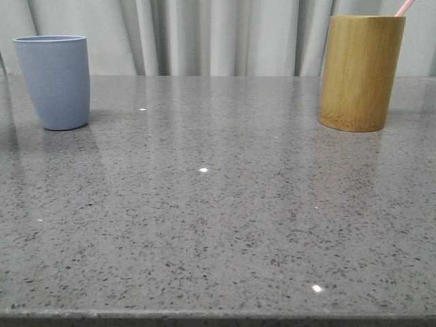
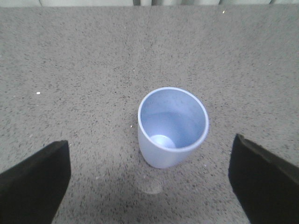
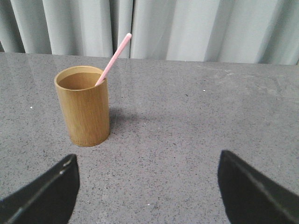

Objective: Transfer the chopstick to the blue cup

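The blue cup (image 1: 54,80) stands upright at the far left of the table; seen from above in the left wrist view, the blue cup (image 2: 172,126) holds nothing. A pale pink chopstick (image 3: 113,58) leans inside the tan bamboo holder (image 3: 85,106), and its tip (image 1: 405,7) pokes above the holder (image 1: 361,71) at the far right. My left gripper (image 2: 149,179) hangs open above the table just short of the blue cup. My right gripper (image 3: 147,186) is open too, well back from the holder, with nothing between its fingers. Neither gripper shows in the front view.
The speckled grey stone tabletop (image 1: 218,218) stretches between the two cups. A pale curtain (image 1: 225,34) hangs behind the table's back edge. The front edge of the table runs along the bottom of the front view.
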`<state>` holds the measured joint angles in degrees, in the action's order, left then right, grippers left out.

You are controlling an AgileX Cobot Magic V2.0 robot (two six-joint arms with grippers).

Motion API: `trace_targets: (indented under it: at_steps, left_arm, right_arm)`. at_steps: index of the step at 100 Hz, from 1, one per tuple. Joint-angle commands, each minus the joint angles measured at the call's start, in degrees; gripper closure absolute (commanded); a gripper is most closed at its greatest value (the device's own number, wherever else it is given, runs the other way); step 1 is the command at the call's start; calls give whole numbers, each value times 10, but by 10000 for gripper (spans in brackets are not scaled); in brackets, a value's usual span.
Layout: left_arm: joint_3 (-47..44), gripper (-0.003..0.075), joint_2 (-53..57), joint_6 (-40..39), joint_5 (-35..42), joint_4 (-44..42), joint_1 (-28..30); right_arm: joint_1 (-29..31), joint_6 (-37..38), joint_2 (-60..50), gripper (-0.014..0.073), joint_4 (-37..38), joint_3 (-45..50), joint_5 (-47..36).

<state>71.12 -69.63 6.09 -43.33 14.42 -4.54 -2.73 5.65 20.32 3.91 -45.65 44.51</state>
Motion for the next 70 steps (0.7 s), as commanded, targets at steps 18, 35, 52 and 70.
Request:
trace_targets:
  at_steps: [18,35,52,70]
  left_arm:
    - [83,60,-102,7,36,15,-6]
    - [99,60,-154,7,41,15,-6]
    - [99,60,-189,7,41,15,-6]
    - [99,64,-206,7,41,15,-6]
  right_arm:
    - [3,-3,11,-9,4,-18,-47]
    - [3,-3,11,-9,4,-18,-51]
    - [3,-3,11,-9,4,-18,-55]
    - [3,-3,11,-9,4,-18,-58]
